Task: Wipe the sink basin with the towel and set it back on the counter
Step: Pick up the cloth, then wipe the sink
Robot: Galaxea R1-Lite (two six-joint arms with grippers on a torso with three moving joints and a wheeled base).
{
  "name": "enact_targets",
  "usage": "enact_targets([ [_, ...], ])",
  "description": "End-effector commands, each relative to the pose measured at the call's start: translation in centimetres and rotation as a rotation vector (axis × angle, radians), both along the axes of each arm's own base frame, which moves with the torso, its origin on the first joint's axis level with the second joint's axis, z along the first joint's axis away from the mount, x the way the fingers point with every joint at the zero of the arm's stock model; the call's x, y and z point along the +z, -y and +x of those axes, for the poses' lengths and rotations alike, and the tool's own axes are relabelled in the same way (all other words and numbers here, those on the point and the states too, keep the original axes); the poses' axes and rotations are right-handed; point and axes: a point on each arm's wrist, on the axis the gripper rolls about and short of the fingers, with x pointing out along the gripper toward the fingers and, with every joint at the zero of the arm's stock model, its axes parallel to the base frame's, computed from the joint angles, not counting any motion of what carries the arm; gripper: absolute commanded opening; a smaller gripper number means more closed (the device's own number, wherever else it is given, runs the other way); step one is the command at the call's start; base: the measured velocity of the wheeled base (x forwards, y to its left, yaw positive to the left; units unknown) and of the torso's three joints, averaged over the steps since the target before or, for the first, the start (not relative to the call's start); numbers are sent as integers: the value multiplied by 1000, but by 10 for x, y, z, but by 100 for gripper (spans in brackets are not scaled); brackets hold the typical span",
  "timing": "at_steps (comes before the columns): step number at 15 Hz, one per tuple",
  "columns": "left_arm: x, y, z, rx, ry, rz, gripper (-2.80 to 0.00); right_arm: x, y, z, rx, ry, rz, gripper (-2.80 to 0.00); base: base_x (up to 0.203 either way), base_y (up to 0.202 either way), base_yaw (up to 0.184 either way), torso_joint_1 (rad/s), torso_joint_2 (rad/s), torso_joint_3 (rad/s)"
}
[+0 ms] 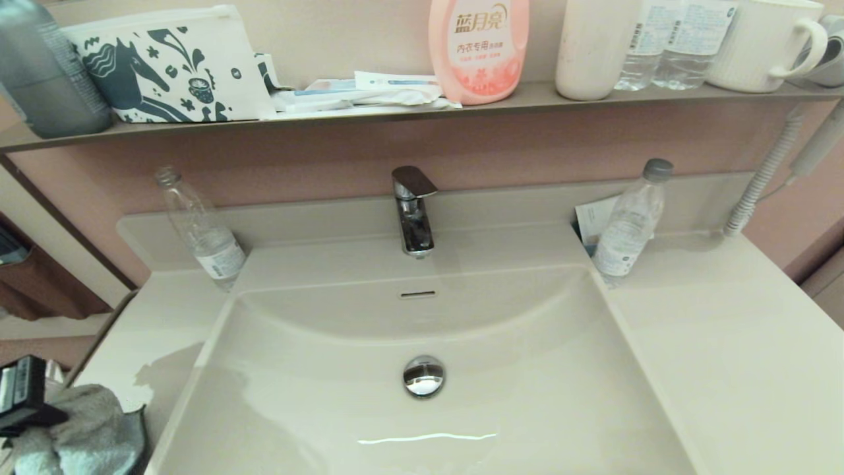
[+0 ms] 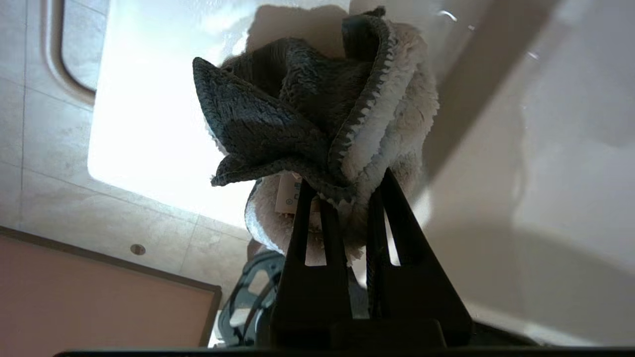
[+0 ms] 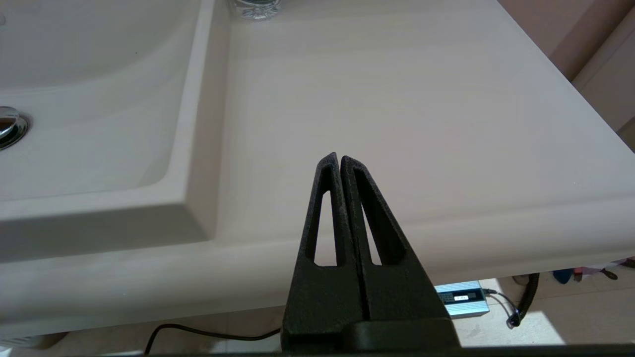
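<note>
The grey fluffy towel [image 1: 92, 429] hangs bunched at the lower left corner of the head view, over the counter's [image 1: 165, 316] left front part, beside the sink basin [image 1: 422, 343]. My left gripper [image 2: 342, 191] is shut on the towel [image 2: 317, 104], which shows a dark grey side and a pale side with a small label. The basin holds a chrome drain plug [image 1: 424, 376] and an overflow slot [image 1: 417, 294]. My right gripper [image 3: 339, 157] is shut and empty, parked at the front edge of the counter [image 3: 397, 99] on the basin's right; it is out of the head view.
A chrome faucet [image 1: 413, 211] stands behind the basin. Clear plastic bottles stand at the rear left [image 1: 201, 231] and rear right [image 1: 630, 224] of the counter. The wall shelf [image 1: 395, 109] carries a horse-print pouch [image 1: 165, 66], a pink bottle [image 1: 479, 46] and cups.
</note>
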Motion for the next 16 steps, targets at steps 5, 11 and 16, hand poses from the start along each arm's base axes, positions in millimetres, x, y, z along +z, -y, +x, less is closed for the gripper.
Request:
enact_targets([
  [5, 71, 43, -53, -68, 110, 41, -280, 0, 0, 0, 0, -1, 0, -280, 0, 0, 0, 0, 0, 0],
  [11, 107, 77, -49, -173, 247, 28, -280, 0, 0, 0, 0, -1, 0, -280, 0, 0, 0, 0, 0, 0],
  [16, 90, 117, -1, -217, 237, 35, -280, 0, 0, 0, 1, -1, 0, -280, 0, 0, 0, 0, 0, 0],
])
